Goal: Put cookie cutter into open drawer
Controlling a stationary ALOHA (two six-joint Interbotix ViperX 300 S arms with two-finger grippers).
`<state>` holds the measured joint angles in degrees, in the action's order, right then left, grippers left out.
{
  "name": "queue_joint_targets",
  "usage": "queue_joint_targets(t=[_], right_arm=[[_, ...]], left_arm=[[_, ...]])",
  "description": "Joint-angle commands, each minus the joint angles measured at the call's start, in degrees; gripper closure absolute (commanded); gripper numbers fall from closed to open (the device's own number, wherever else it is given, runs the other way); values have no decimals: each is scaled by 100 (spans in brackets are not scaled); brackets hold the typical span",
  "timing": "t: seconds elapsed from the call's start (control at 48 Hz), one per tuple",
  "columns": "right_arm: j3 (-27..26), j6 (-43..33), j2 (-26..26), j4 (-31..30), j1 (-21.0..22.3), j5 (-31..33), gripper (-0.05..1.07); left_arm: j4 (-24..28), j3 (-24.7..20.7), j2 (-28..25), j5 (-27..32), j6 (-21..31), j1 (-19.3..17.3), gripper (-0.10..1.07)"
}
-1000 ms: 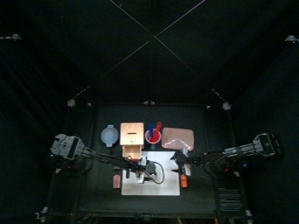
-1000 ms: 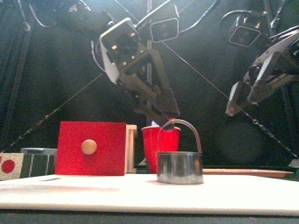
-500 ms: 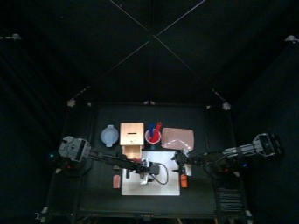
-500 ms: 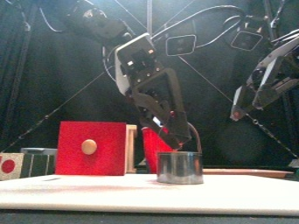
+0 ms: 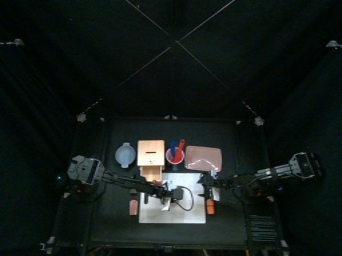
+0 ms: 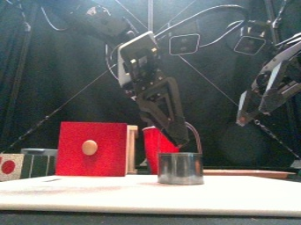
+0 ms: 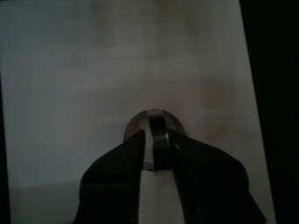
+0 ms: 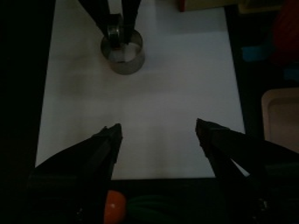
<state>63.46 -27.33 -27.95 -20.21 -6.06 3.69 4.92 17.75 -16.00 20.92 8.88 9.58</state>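
The cookie cutter [image 6: 180, 169], a small silvery metal ring, stands on the white mat [image 6: 83, 193] near its middle. My left gripper [image 6: 185, 148] has come down from the left onto it. In the left wrist view its two fingers pinch close together on the cookie cutter [image 7: 156, 115]; the right wrist view also shows them on the cookie cutter [image 8: 124, 59]. The drawer [image 5: 151, 174] juts forward from the tan wooden box [image 5: 151, 152], and its red front with a knob [image 6: 91, 149] faces the front camera. My right gripper [image 8: 158, 127] hangs open above the mat, apart from the ring.
A red cup [image 6: 159, 148] stands behind the ring. A brownish board [image 5: 202, 157] lies at the back right and a grey round thing [image 5: 124, 153] left of the box. Small orange pieces [image 5: 210, 206] lie at the mat's edges. Small boxes [image 6: 35, 162] sit at the front left.
My left gripper has dropped onto the ring and its jaws have drawn together on it. The right arm has stayed almost still.
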Motion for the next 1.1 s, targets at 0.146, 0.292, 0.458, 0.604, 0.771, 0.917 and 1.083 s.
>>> queue_joint_targets(t=[0.146, 0.292, 0.458, 0.604, 0.771, 0.917, 1.083], right_arm=[[-53, 9, -79, 9, 0, -18, 5], [-35, 9, -79, 9, -9, -18, 5], [-9, 0, -79, 9, -9, -18, 5], [9, 0, -79, 9, -9, -26, 5], [18, 0, -79, 35, -9, -18, 5], [35, 0, -79, 97, -9, -26, 5], [18, 0, -79, 158, -9, -18, 5]], left_arm=[[158, -290, 545, 220, -44, -53, 41], [624, -334, 1072, 765, -26, -105, 41], [888, -290, 1503, 1477, 44, -299, 41], [1002, -141, 1802, 1916, 35, -387, 41], [1362, 237, 2268, 2259, 70, -545, 41], [1397, 773, 2769, 2188, 211, -738, 41], [1397, 1494, 3173, 1547, 413, -932, 41]])
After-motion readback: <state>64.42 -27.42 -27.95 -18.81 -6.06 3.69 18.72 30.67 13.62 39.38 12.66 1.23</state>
